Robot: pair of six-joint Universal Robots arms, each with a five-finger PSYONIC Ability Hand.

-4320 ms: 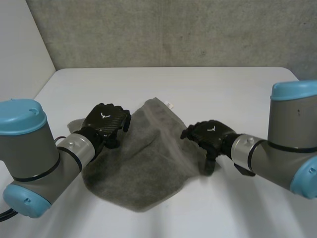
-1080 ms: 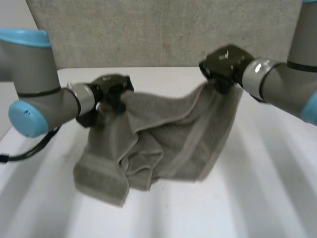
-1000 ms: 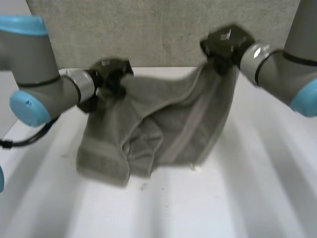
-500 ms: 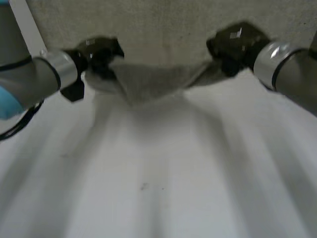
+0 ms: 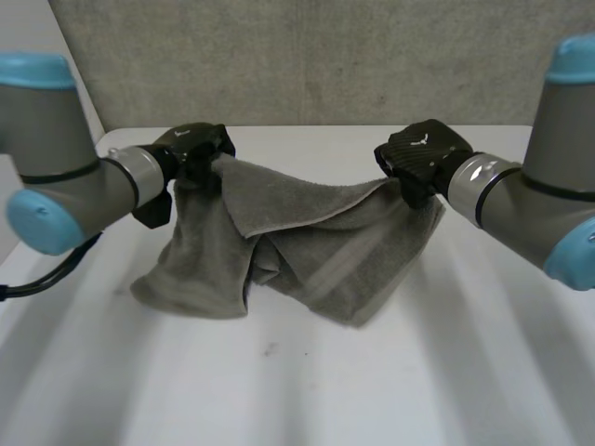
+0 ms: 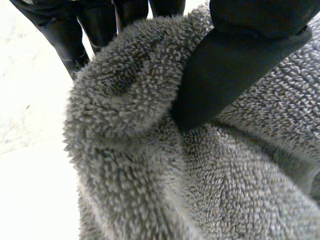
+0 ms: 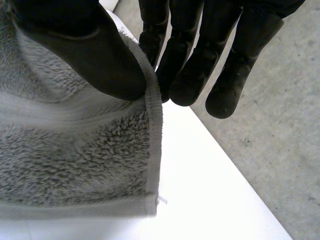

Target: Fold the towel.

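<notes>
The grey towel (image 5: 297, 242) hangs between my two hands above the white table (image 5: 372, 390), sagging in the middle, its lower folds resting on the table. My left hand (image 5: 197, 149) grips the towel's left upper end. In the left wrist view its thumb (image 6: 225, 75) presses a bunched fold of towel (image 6: 150, 165) against the fingers (image 6: 95, 25). My right hand (image 5: 420, 156) holds the right upper end. Seen from the right wrist, the thumb (image 7: 90, 55) pinches the hemmed edge of the towel (image 7: 75, 150) against the fingertips (image 7: 187, 75).
A grey concrete wall (image 5: 307, 56) stands behind the table's far edge. A white panel (image 5: 37, 37) rises at the far left. Bare table surface lies in front of the towel.
Both hands have come back down and toward me with the towel after a lift to the far edge. The towel now drapes lower, its bottom folds on the table.
</notes>
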